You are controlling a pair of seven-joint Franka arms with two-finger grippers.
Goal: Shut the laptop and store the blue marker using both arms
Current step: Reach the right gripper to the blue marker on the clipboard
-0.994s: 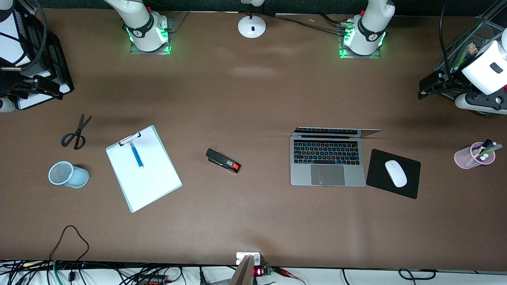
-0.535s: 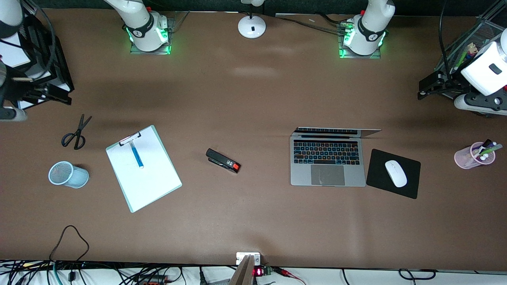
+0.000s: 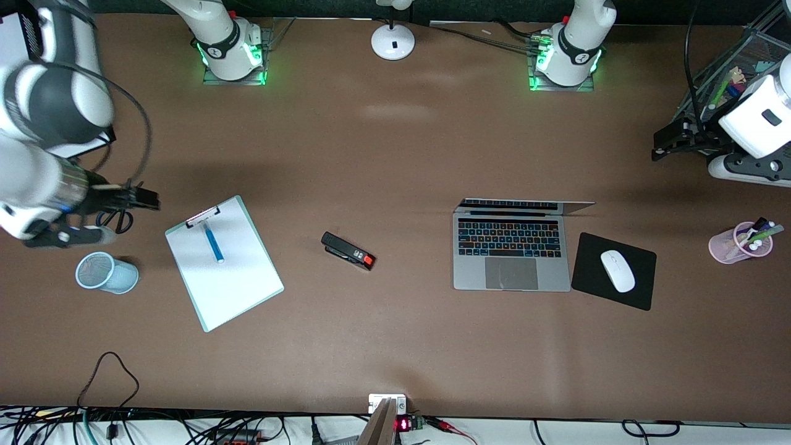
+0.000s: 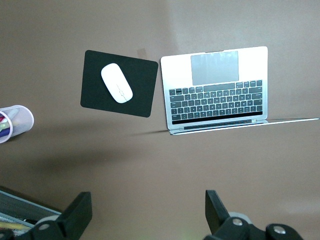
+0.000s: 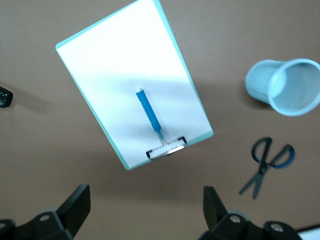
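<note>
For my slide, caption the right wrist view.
Right gripper open above a clipboard holding the blue marker.

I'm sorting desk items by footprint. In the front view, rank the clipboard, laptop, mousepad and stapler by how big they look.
1. clipboard and laptop: too alike to separate
2. mousepad
3. stapler

All lie on the table, so nearness hardly skews this.

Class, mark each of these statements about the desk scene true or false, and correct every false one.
1. The slim silver-grey laptop is shut. False: its lid stands open.
2. The light-blue marker lies on the white clipboard. True.
3. The right gripper holds the marker. False: its jaws are open and empty, over the black-handled scissors.
4. The white mouse sits on the black mousepad. True.
5. The left gripper has open jaws. True.
</note>
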